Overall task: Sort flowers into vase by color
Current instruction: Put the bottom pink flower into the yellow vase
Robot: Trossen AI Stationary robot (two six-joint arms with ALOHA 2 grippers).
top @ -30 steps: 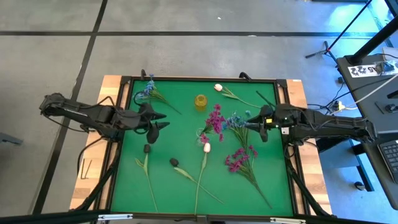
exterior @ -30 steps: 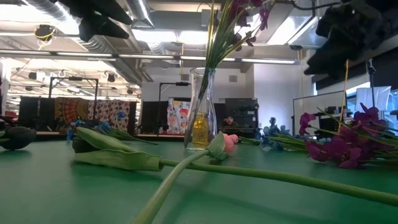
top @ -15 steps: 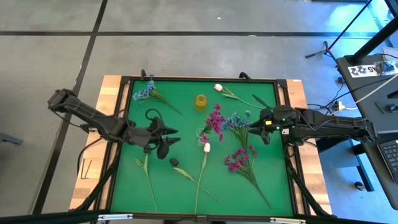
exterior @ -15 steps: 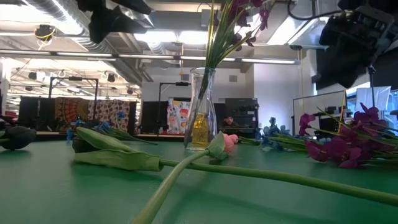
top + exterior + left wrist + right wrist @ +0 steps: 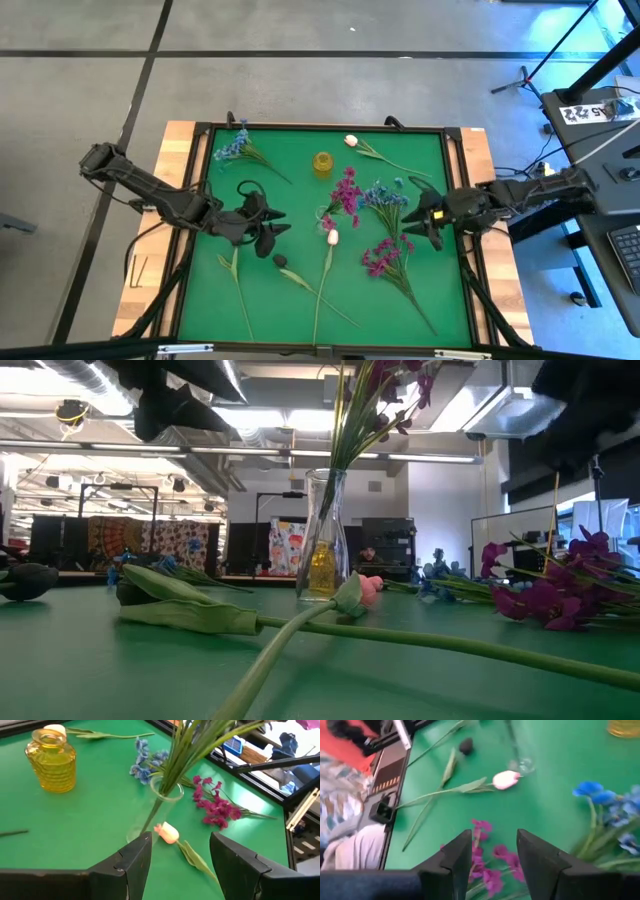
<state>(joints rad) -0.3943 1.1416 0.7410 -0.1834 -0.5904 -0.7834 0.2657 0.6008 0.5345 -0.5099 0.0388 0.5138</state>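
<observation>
The left gripper [image 5: 272, 222] reached in over the green table [image 5: 300, 300] from the left edge, fingers spread wide and empty, above a dark bud [image 5: 281, 261]. The right gripper [image 5: 418, 221] hung over the table's right side, fingers parted and empty, between blue flowers [image 5: 383, 194] and a magenta spray [image 5: 382, 256]. A clear glass vase [image 5: 322, 535] holding magenta stems stood mid-table, a white-pink tulip [image 5: 331, 237] beside it, a yellow jar [image 5: 322, 162] behind.

Flowers [image 5: 382, 255] lie scattered flat; magenta stems stand in vase [image 5: 322, 535]
</observation>
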